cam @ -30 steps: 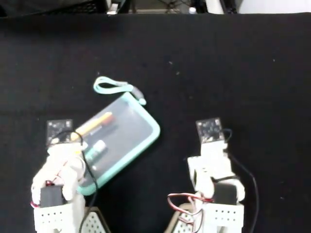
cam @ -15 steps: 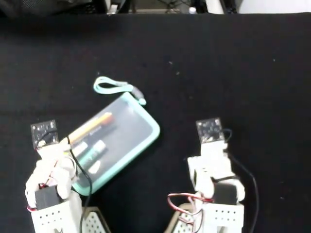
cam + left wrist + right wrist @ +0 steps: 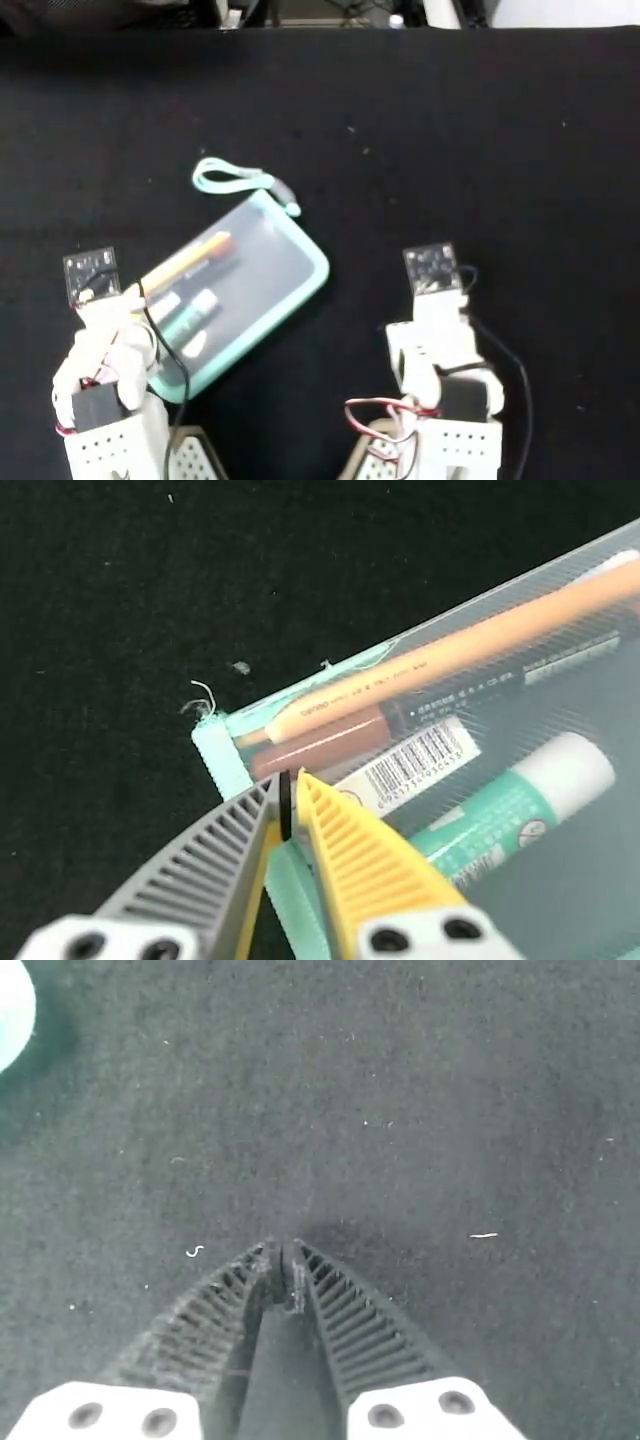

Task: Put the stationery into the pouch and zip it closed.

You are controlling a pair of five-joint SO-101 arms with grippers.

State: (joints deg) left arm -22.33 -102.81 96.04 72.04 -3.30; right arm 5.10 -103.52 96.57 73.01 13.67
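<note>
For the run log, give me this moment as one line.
stationery: inside pouch | left hand: shut, at pouch corner | right hand: shut, over table

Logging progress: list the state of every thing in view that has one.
pouch: flat on the table, zip state unclear
stationery: inside the pouch
left tool: shut, at the pouch's corner
right tool: shut, empty, over the table

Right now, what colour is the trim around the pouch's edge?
Mint green trim on a see-through pouch, clearest in the left wrist view.
</note>
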